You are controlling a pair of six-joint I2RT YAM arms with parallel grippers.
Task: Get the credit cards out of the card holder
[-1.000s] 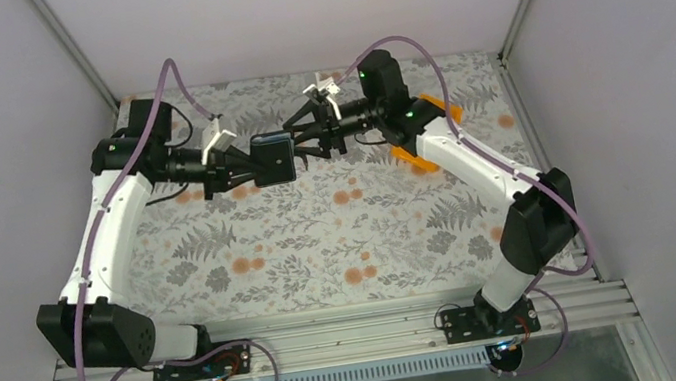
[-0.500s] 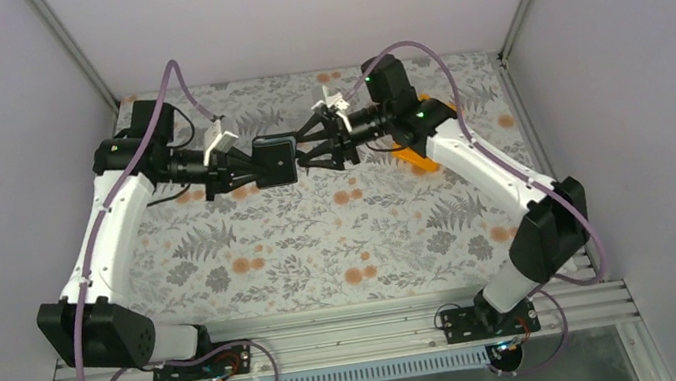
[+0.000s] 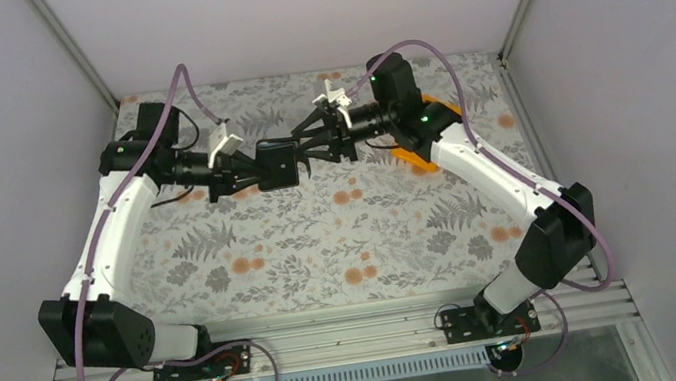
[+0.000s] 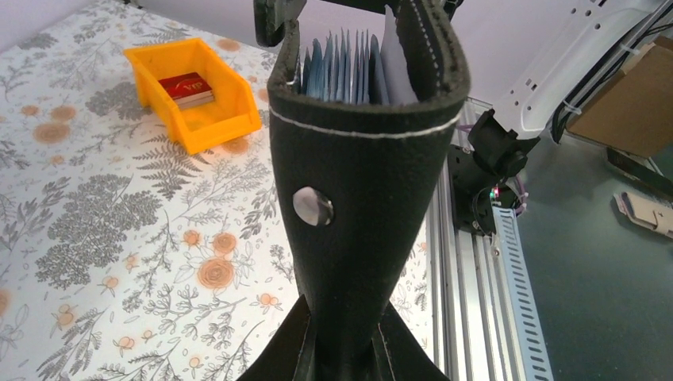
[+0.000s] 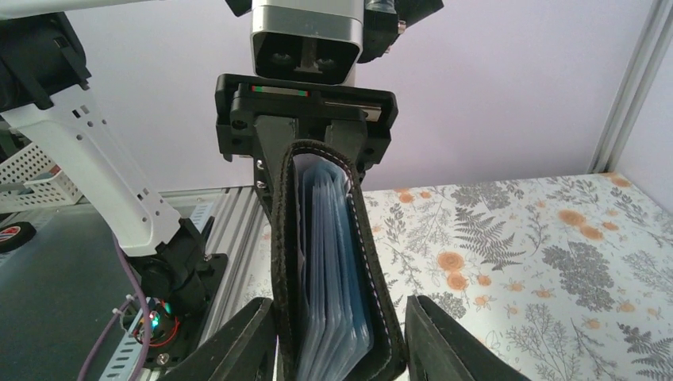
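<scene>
The card holder (image 3: 277, 162), a black wallet, hangs in the air above the middle back of the table. My left gripper (image 3: 255, 170) is shut on its lower end (image 4: 357, 198), with a finger (image 4: 290, 349) on each side. My right gripper (image 3: 303, 153) straddles its other end (image 5: 329, 238), both fingers against the outer covers. Grey-blue sleeves (image 5: 333, 254) fan out inside, and no red shows among them. A red credit card (image 4: 185, 87) lies in the orange bin (image 4: 214, 119).
The orange bin (image 3: 420, 160) sits at the back right of the floral table (image 3: 342, 240), mostly hidden under my right arm. Purple-grey walls close in the back and both sides. An aluminium rail (image 3: 336, 337) runs along the near edge.
My right gripper has stayed at the holder's free end and its jaws have narrowed around it. The left gripper keeps its hold and has barely shifted.
</scene>
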